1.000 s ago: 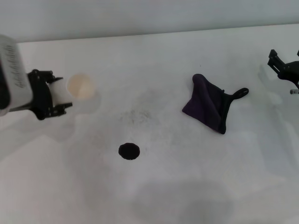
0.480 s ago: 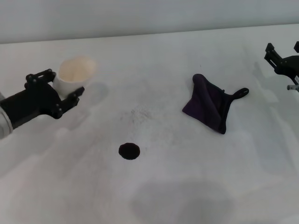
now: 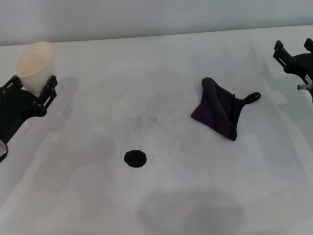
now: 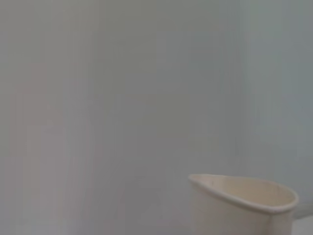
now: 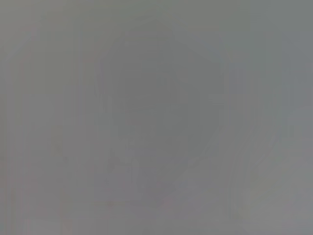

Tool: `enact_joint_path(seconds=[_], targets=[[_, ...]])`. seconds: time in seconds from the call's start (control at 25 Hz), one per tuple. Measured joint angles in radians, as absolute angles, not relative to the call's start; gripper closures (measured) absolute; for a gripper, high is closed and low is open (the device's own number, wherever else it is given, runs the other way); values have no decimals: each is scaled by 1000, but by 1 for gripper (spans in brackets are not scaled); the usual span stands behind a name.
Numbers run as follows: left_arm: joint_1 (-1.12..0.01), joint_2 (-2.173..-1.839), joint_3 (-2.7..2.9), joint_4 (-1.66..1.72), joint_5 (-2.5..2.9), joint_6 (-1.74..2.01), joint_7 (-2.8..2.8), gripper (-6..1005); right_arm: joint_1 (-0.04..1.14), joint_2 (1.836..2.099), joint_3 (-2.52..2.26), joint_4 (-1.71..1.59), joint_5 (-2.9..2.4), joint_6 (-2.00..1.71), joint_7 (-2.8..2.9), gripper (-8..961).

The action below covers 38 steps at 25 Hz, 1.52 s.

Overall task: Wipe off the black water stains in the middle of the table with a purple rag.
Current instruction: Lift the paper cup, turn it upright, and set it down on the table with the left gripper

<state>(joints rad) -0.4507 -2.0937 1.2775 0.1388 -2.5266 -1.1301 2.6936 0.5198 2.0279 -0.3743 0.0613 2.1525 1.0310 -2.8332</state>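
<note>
My left fingers had lifted the paper cup clear of the tabletop, gripping it. The purple rag lay untouched, my right gripper open beside it.

The left gripper is matte black all over: a blocky, angular frame with two short prongs at its tip and small round bosses along its edges that look like screw heads or pivot pins. Behind the prongs it widens into a thick, dark, rounded body that runs off the left edge of the head view, where a thin pale rim shows. The right gripper is the same black, built of squared brackets with stubby, notched fingers. A small silvery metal part, perhaps a bolt or a connector, sticks out beneath it. No cables or printed markings can be made out on either one.
</note>
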Motion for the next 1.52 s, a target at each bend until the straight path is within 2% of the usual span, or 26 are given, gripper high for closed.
enact_joint_path(seconds=[0.32, 0.88, 1.52], targets=[[-508, -2099, 1279, 52, -2566, -1069, 2649, 451, 544, 2028, -374, 73, 2151, 1027, -2833, 94], [-487, -2102, 1319, 22, -2567, -963, 2588, 455, 551, 2028, -374, 89, 2151, 1028, -2833, 94], [-469, -2102, 1321, 19, -2518, -981, 2572, 297, 557, 2028, -380, 82, 2151, 1031, -2833, 95]])
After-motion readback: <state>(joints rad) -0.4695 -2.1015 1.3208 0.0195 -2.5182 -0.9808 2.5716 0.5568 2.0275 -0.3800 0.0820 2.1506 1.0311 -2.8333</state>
